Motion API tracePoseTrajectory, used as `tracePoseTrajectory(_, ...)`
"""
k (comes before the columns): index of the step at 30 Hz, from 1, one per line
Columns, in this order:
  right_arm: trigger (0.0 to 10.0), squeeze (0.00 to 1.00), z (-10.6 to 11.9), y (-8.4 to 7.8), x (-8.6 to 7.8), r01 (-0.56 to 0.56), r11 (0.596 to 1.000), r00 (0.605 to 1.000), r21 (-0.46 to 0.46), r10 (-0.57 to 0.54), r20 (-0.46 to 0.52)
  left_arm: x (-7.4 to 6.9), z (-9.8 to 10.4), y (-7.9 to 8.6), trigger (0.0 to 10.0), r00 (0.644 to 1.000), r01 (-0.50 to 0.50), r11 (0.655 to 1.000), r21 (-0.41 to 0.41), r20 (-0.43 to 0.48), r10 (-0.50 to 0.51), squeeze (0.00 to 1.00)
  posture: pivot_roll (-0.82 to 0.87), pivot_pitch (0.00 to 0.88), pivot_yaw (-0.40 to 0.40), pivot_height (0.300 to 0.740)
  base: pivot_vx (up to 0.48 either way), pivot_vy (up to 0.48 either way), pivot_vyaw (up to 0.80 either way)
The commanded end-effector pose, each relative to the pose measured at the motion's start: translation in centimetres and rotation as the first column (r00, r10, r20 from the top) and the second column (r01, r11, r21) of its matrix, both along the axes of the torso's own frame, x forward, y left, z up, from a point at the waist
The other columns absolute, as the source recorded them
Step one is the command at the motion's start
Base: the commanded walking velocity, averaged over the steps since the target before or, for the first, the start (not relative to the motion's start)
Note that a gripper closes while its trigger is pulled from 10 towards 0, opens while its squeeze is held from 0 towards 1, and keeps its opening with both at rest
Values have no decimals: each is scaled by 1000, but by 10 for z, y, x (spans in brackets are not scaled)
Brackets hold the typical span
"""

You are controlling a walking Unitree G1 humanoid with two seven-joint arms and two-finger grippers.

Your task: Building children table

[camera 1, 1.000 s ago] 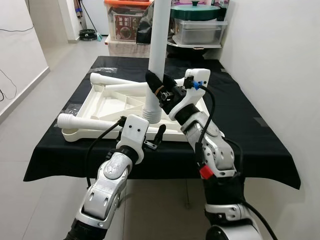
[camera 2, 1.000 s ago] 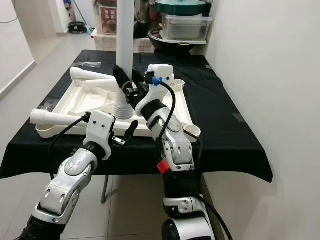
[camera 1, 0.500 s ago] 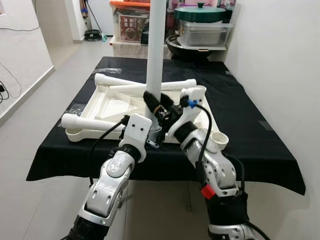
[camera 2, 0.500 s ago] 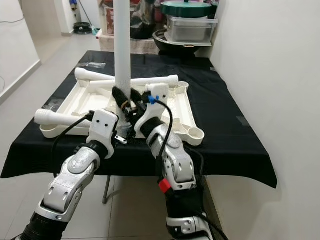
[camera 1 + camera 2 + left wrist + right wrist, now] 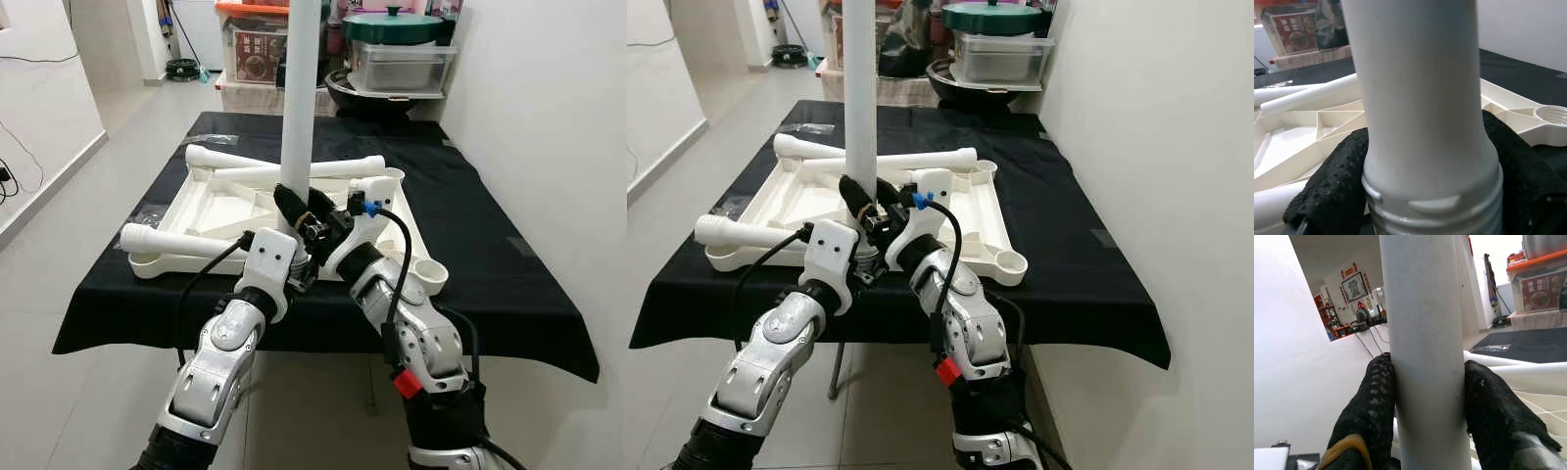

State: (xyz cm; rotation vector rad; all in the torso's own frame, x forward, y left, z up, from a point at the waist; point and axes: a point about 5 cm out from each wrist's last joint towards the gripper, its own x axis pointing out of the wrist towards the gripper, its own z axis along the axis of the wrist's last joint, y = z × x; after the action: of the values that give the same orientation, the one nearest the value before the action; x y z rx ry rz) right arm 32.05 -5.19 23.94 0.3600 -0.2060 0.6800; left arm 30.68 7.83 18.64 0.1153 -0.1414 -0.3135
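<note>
A long white table leg [image 5: 297, 108] stands upright, its threaded end [image 5: 1435, 215] down, over the front edge of the upturned white tabletop [image 5: 220, 201]. My right gripper [image 5: 300, 213] is shut on the leg's lower part; its black fingers [image 5: 1374, 401] press both sides. Just below, my left gripper [image 5: 300, 270] is shut on the same leg right above the thread, with padded fingers [image 5: 1332, 191] on either side. A second leg [image 5: 171, 240] lies along the tabletop's front left. A third leg [image 5: 284, 166] lies across its back. An open corner socket [image 5: 432, 274] shows at front right.
The tabletop rests on a table draped in black cloth [image 5: 490, 255], against a white wall [image 5: 549, 117] on the right. Behind it stand storage boxes [image 5: 257, 49] and a clear tub with a green lid [image 5: 392, 44]. Open tiled floor [image 5: 59, 225] lies to the left.
My left gripper stayed in place, where it stood open beside the leg, and shut on the leg's lower end. The leg, still in the right gripper, shifted slightly left.
</note>
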Motion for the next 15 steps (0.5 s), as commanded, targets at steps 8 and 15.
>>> tracePoseTrajectory(8, 0, 0, 5, -3, -3, 18, 999, 1000, 40, -18, 6, 0, -15, 9, 8275, 998, -42, 998, 44, -55, 44, 0, 2, 0, -36, 740, 0, 0, 0)
tracePoseTrajectory(15, 10000, 1000, 2, -3, -3, 37, 998, 999, 51, -35, -26, -2, -14, 26, 10000, 999, -31, 989, 147, -18, 34, 0, 18, 0, -35, 740, 0, 0, 0)
